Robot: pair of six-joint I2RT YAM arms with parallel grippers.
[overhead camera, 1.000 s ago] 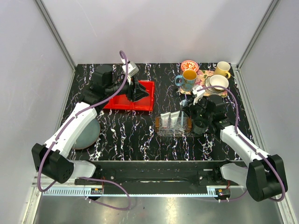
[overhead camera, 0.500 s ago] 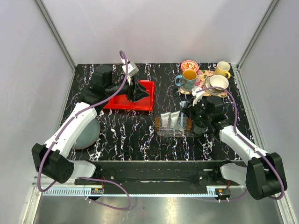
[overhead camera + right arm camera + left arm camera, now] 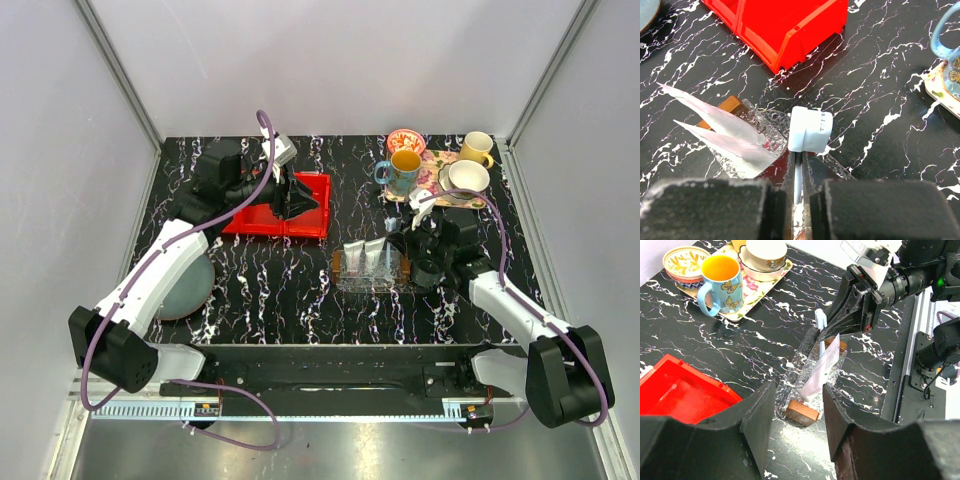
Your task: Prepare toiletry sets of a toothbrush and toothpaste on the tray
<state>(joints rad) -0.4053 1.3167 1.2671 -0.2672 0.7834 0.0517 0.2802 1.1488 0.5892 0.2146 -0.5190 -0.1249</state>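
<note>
Right wrist view: the right pincer is clamped tight on the toothbrush, whose pale blue head stands over the clear tray. Two toothpaste tubes lie in the tray, toward its orange-brown end. Beyond sits a red bin. Farther off, the left pincer hangs half apart over that bin, holding nothing.

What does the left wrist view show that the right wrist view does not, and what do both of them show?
Only left wrist: the open, empty left gripper, a patterned bowl, and the right gripper seen from outside. Only right wrist: the head of the toothbrush close up. Both: the clear tray, the toothbrush shut in the right gripper, the red bin, the blue mug.
</note>
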